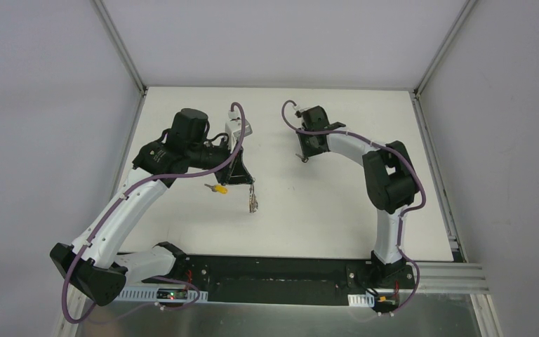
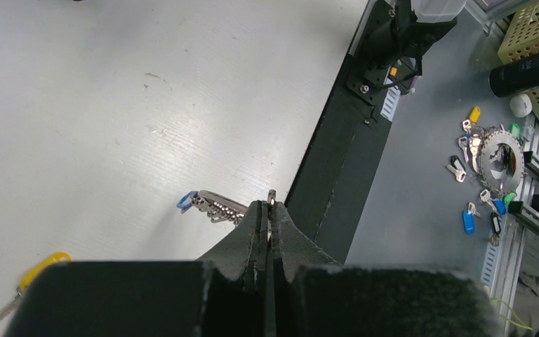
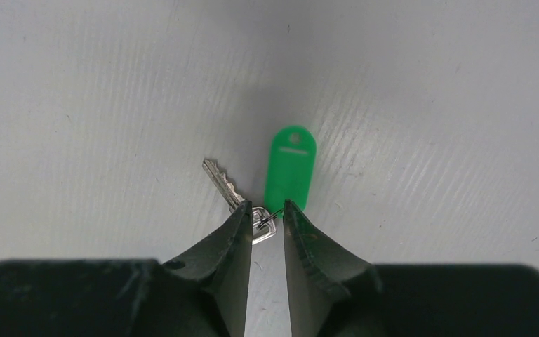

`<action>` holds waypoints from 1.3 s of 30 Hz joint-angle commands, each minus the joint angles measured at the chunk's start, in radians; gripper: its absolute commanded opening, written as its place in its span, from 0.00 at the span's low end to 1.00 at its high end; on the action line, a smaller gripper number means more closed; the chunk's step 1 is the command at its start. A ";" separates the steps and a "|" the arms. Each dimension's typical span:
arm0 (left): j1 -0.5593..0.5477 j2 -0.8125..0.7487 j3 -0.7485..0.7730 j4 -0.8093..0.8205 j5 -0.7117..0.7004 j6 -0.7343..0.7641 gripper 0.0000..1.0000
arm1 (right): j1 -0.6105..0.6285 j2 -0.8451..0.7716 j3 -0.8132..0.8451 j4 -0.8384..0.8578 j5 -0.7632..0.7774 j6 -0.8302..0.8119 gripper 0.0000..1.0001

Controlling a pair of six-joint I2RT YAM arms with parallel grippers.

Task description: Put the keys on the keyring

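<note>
My left gripper (image 1: 244, 180) is shut on the keyring (image 2: 271, 197), whose thin silver edge pokes out above the closed fingertips (image 2: 262, 214). Its fan of small silver keys (image 2: 216, 206) and the blue-headed key (image 2: 187, 201) hang to one side; the bunch shows below the gripper in the top view (image 1: 253, 203). The yellow-headed key (image 1: 217, 188) lies on the table just left of that gripper, also in the left wrist view (image 2: 40, 269). My right gripper (image 3: 265, 212) is slightly open, low over the table, its fingertips on either side of the green key's (image 3: 290, 168) silver head and small wire loop.
The white table (image 1: 323, 203) is walled by grey panels. A black base rail (image 2: 337, 140) runs along its near edge. Beyond it, on the floor, lie spare keys (image 2: 488, 161), a yellow basket (image 2: 533, 42) and a black cylinder (image 2: 530, 70).
</note>
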State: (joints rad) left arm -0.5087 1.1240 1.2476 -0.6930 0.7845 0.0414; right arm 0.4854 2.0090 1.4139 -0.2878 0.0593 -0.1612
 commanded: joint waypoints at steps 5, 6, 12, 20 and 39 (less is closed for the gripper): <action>0.002 -0.016 0.001 0.030 0.040 -0.002 0.00 | -0.008 -0.065 -0.013 -0.008 -0.007 0.002 0.23; 0.002 -0.015 0.001 0.031 0.040 -0.002 0.00 | -0.008 -0.065 -0.015 -0.008 -0.006 0.002 0.22; 0.002 -0.016 0.001 0.032 0.041 -0.002 0.00 | -0.010 -0.073 -0.025 -0.008 -0.008 0.002 0.19; 0.002 -0.015 0.001 0.032 0.041 -0.001 0.00 | -0.013 -0.085 -0.035 -0.007 -0.010 0.000 0.14; 0.002 -0.018 -0.004 0.035 0.041 -0.002 0.00 | -0.034 -0.097 -0.039 -0.007 -0.045 0.000 0.00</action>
State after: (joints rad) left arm -0.5087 1.1240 1.2465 -0.6922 0.7849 0.0410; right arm 0.4618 1.9812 1.3762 -0.2882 0.0391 -0.1616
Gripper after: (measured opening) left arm 0.011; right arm 0.032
